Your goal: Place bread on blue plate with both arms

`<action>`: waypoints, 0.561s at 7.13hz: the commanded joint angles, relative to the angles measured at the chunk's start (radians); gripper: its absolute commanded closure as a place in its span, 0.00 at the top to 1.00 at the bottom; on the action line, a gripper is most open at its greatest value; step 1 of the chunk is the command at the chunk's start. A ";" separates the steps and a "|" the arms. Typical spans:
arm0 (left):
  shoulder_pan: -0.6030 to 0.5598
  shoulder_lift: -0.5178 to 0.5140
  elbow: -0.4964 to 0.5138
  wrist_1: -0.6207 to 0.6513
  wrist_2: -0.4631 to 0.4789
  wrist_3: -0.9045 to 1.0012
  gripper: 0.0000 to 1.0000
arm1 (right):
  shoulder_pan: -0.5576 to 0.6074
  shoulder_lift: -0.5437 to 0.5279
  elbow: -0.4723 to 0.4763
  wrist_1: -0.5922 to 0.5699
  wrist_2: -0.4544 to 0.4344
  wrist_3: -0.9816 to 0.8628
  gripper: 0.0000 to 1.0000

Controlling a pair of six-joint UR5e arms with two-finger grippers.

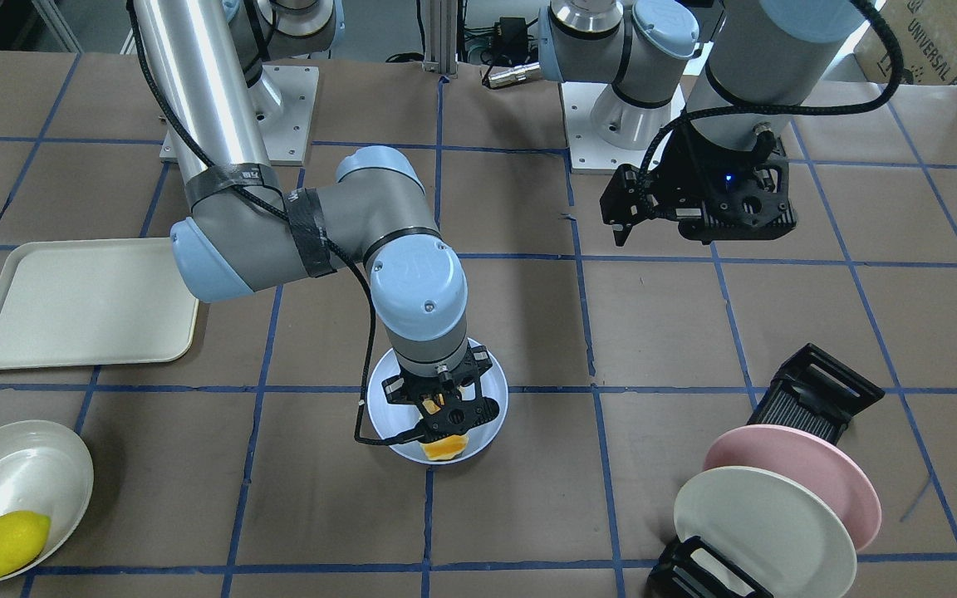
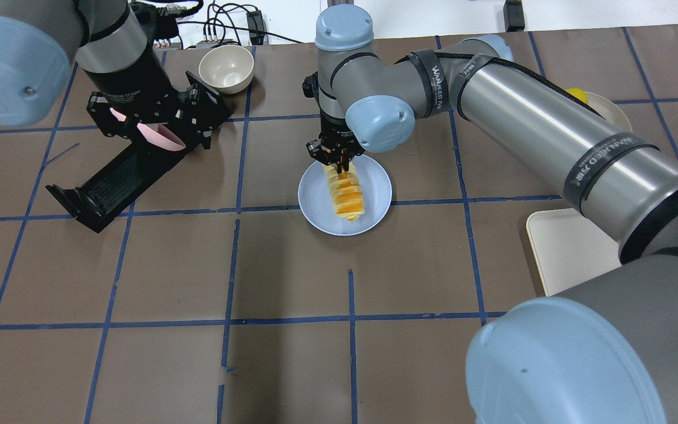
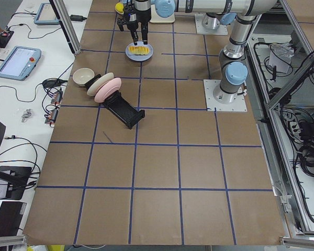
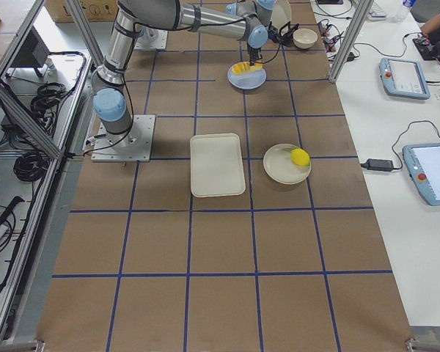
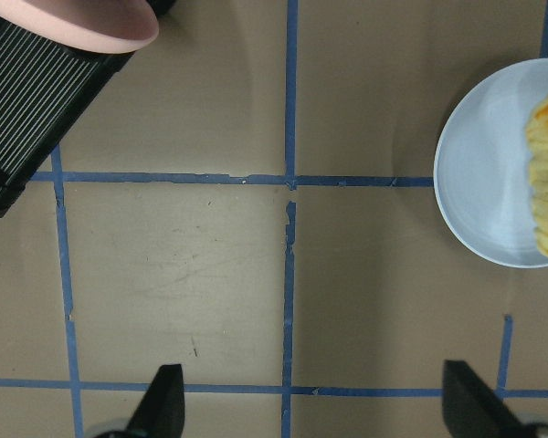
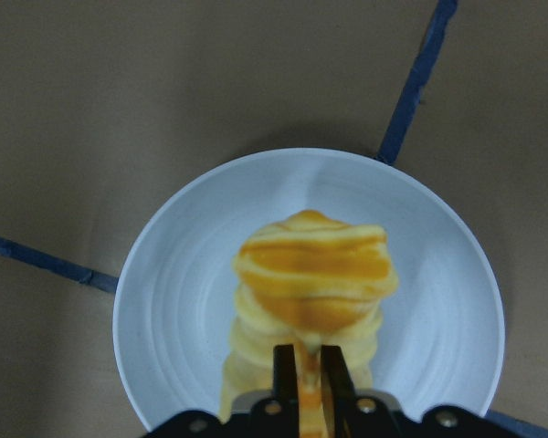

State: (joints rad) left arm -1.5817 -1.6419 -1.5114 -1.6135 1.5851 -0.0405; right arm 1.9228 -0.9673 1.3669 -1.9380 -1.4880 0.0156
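The bread [image 2: 348,197], an oblong roll with orange and cream stripes, hangs tilted over the pale blue plate [image 2: 315,203]. My right gripper [image 2: 342,168] is shut on the bread's upper end, directly above the plate's far side. The right wrist view shows the fingers pinching the bread [image 6: 310,274] over the plate [image 6: 183,301]. I cannot tell if the lower end touches the plate. In the front view the gripper [image 1: 444,415] hides most of the bread [image 1: 445,448]. My left gripper [image 5: 315,406] is open and empty, raised well off to the plate's side [image 5: 479,173].
A black rack [image 1: 819,390] holds a pink plate [image 1: 794,465] and a cream-white plate [image 1: 765,531]. A cream tray [image 1: 84,303] lies on the right arm's side. A white bowl [image 1: 22,465] holds a lemon [image 1: 7,544]. A small bowl [image 2: 226,68] stands at the far edge.
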 commanded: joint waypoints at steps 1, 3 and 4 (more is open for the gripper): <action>0.002 0.004 -0.004 -0.006 -0.002 -0.001 1.00 | -0.011 0.007 -0.008 -0.001 -0.001 0.001 1.00; 0.000 0.005 -0.004 -0.008 -0.002 -0.002 1.00 | -0.050 -0.072 -0.003 0.013 -0.008 -0.029 1.00; 0.000 0.005 -0.003 -0.008 -0.002 -0.002 1.00 | -0.109 -0.120 0.015 0.014 -0.003 -0.166 1.00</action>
State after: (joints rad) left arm -1.5813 -1.6376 -1.5148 -1.6209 1.5824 -0.0420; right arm 1.8702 -1.0286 1.3654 -1.9279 -1.4928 -0.0354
